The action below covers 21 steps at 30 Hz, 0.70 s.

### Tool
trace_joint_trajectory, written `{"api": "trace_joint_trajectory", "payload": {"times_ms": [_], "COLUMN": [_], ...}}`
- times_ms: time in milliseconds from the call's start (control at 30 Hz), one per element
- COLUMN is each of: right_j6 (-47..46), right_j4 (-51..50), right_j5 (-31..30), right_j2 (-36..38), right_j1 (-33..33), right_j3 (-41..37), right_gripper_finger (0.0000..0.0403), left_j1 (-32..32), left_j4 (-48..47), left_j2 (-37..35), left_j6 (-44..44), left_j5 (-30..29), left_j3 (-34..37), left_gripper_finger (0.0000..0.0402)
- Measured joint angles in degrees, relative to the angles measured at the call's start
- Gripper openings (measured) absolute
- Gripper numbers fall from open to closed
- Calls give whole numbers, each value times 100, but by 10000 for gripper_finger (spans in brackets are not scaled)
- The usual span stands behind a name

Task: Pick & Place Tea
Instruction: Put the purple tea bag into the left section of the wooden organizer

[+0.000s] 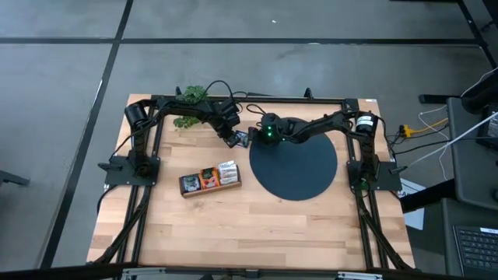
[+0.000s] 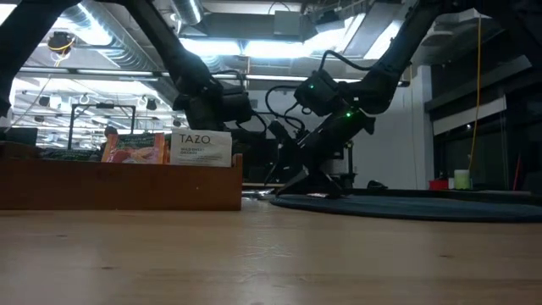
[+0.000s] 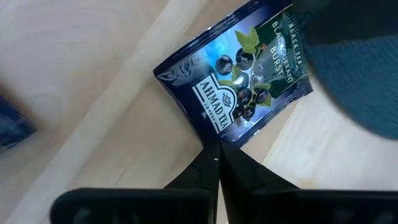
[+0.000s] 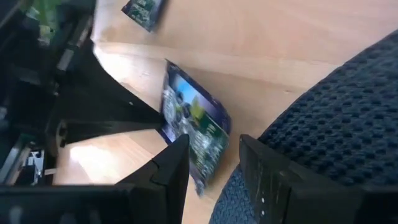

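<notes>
On the left of the table we see the left arm reaching inward from the back corner, past the green plant point(image 1: 189, 95), to a spot just off the left rim of the dark disc point(image 1: 294, 166). The left gripper point(image 3: 217, 146) has its two fingers pressed together on the corner of a dark blue tea sachet point(image 3: 236, 74). Its label shows berries and leaves. The sachet is tilted up off the wood rather than lying flat, with its far edge reaching over the disc's rim.

In front of that, nearer the table's middle left, the wooden tray point(image 1: 208, 180) holds more sachets standing in its compartments; we can make out a white one point(image 2: 201, 148) and an orange one point(image 2: 134, 149) from table height.

Moving right, the right gripper point(image 4: 214, 165) comes in low over the disc's upper left edge, facing the left one. Its fingers stand apart, one on each side of the lower part of the same blue sachet. We cannot tell if they touch it. Another small dark sachet point(image 4: 143, 12) lies on the bare wood beyond.
</notes>
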<state>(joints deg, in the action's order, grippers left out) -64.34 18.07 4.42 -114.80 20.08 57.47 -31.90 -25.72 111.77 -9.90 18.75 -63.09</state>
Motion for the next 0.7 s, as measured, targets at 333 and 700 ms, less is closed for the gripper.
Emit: {"api": "trace_joint_trajectory", "payload": {"times_ms": [333, 700], "right_j6": [9, 161], "right_j4": [28, 35], "right_j5": [18, 231], "right_j2": [-2, -2], "right_j1": [15, 15], "right_j3": [-1, -1], "right_gripper_finger": [141, 28], "left_j1": [94, -129], "left_j4": [461, 400], "left_j2": [57, -44], "left_j6": [-292, -287], "left_j5": [526, 697], "left_j3": [31, 39], "left_gripper_finger": [4, 6]}}
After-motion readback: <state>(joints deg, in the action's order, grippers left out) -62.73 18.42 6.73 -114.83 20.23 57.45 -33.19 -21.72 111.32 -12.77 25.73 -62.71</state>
